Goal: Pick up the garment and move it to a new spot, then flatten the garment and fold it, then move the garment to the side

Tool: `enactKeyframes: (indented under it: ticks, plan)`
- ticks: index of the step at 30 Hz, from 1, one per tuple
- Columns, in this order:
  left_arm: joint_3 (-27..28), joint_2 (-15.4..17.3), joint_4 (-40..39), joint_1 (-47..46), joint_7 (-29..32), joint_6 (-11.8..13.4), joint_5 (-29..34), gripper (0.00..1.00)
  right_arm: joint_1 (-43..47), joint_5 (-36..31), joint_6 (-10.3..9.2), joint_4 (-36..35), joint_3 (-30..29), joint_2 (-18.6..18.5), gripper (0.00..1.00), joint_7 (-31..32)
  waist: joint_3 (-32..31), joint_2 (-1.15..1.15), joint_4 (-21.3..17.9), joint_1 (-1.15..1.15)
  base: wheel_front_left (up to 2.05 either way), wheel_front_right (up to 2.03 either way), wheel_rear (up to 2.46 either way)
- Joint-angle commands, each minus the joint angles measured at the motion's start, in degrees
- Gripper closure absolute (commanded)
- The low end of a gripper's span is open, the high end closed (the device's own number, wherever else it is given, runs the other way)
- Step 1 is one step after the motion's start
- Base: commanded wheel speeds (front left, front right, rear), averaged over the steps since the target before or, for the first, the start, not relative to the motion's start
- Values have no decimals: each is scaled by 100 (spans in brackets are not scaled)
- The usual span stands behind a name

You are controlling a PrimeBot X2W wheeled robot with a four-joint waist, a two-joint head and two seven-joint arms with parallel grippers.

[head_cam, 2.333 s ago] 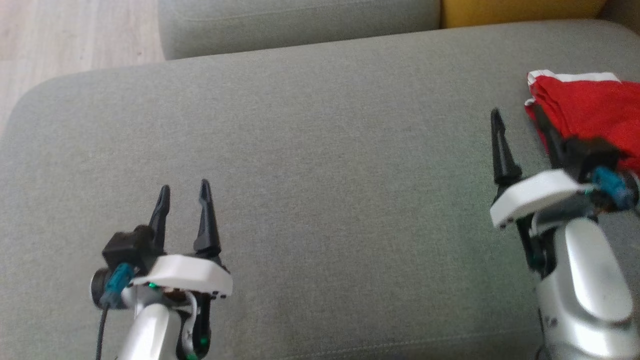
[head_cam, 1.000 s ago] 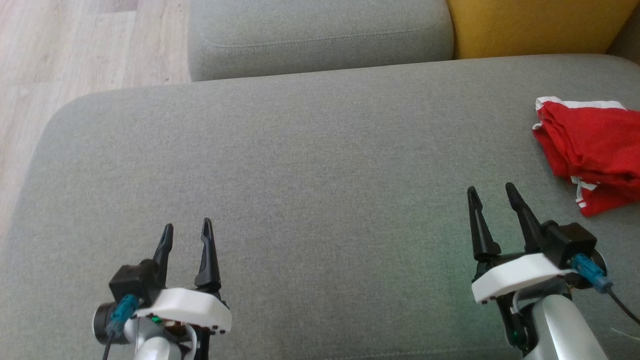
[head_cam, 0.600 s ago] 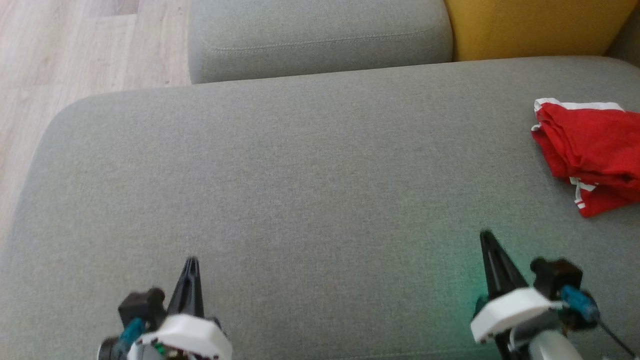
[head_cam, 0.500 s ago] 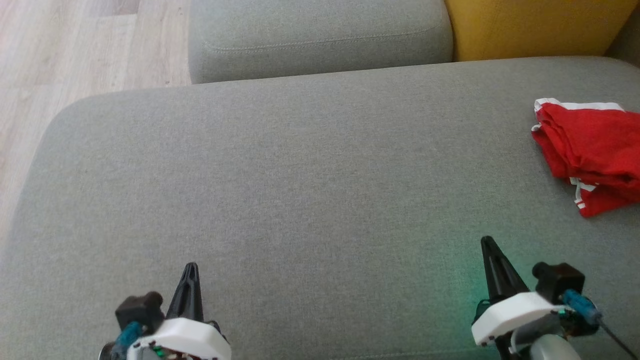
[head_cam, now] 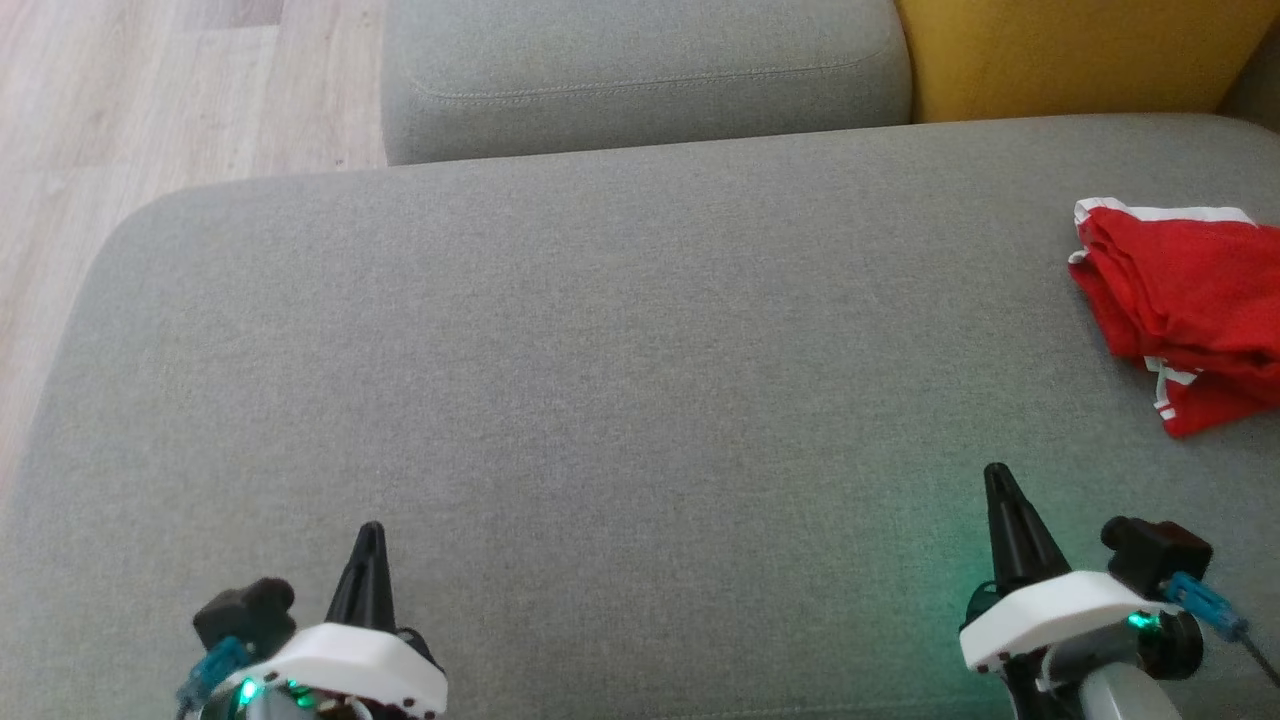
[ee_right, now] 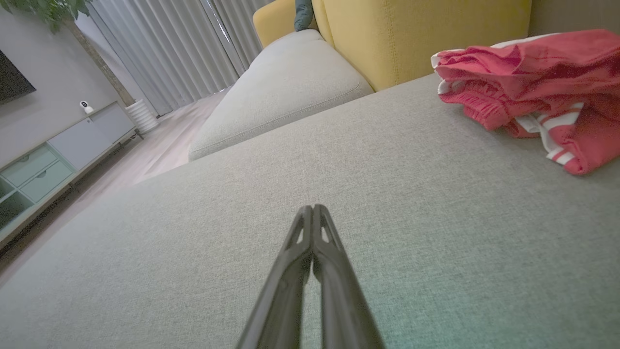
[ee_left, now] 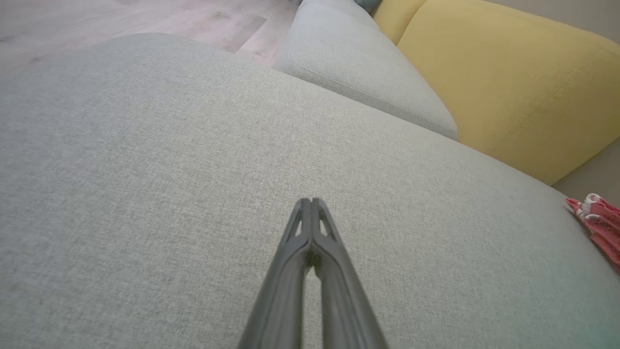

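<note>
The red garment [head_cam: 1190, 300] looks folded at the side of the sofa [head_cam: 600, 350], so the clenched, empty left fingers [head_cam: 366, 580] and right fingers [head_cam: 1012, 540] should not bump it.

Soft red cloth garment [head_cam: 1185, 300], matt woven sofa [head_cam: 600, 350]

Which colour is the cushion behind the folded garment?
Mustard yellow cushion; the garment before it is red with white stripes. Best in the right wrist view.
</note>
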Motion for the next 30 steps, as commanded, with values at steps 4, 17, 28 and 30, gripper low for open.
enactKeyframes:
  ticks: [4,17,28,30]
  plan:
    - [139,47,-175,-316,67,-81,-306,100,-286,337,7,-243,-67,-13,100,52,2,0,9,0,0,0,0]
    - [308,67,-196,-393,259,-228,-1118,100,-305,1205,11,-321,-177,-13,100,219,9,0,41,0,0,0,0]
    - [458,78,-212,-456,427,-352,-1800,100,-321,1939,14,-387,-271,-13,100,360,15,0,67,0,0,0,0]
    - [486,80,-215,-468,458,-375,-1923,100,-324,2072,15,-399,-288,-13,100,386,16,0,72,0,0,0,0]
